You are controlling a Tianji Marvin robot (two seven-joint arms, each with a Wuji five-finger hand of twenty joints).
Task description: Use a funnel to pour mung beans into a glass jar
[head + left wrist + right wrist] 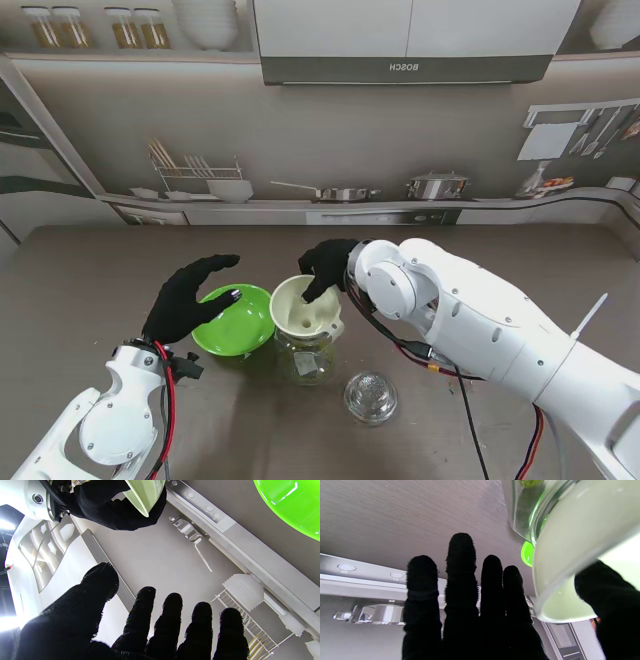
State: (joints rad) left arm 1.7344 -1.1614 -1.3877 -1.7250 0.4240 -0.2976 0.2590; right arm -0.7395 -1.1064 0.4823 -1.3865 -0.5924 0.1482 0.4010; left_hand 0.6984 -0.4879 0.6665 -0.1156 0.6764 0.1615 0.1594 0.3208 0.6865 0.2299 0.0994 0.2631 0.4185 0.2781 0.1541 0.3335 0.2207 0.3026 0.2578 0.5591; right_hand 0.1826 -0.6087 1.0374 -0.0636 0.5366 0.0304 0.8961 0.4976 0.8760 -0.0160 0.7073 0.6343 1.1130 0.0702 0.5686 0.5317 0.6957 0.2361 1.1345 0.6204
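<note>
Funnel (303, 305) sits in the jar (305, 358) at frame centre on the tabletop (80, 290). Right hand (326, 266) pinches the funnel's far rim, thumb inside, other fingers (461, 562) straight outside. Left hand (190, 296), fingers (170, 615) spread and holding nothing, hovers at the green bowl (235, 322), left of the jar. Glass lid (371, 397) lies lower right.

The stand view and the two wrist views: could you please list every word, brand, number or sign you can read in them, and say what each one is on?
"BOSCH", printed mirror-reversed, on the range hood of the kitchen backdrop.
Small dark print near the rim of the funnel in the left wrist view: too small and cut off to read.
Nothing legible on the green bowl, the glass jar or the jar lid.
</note>
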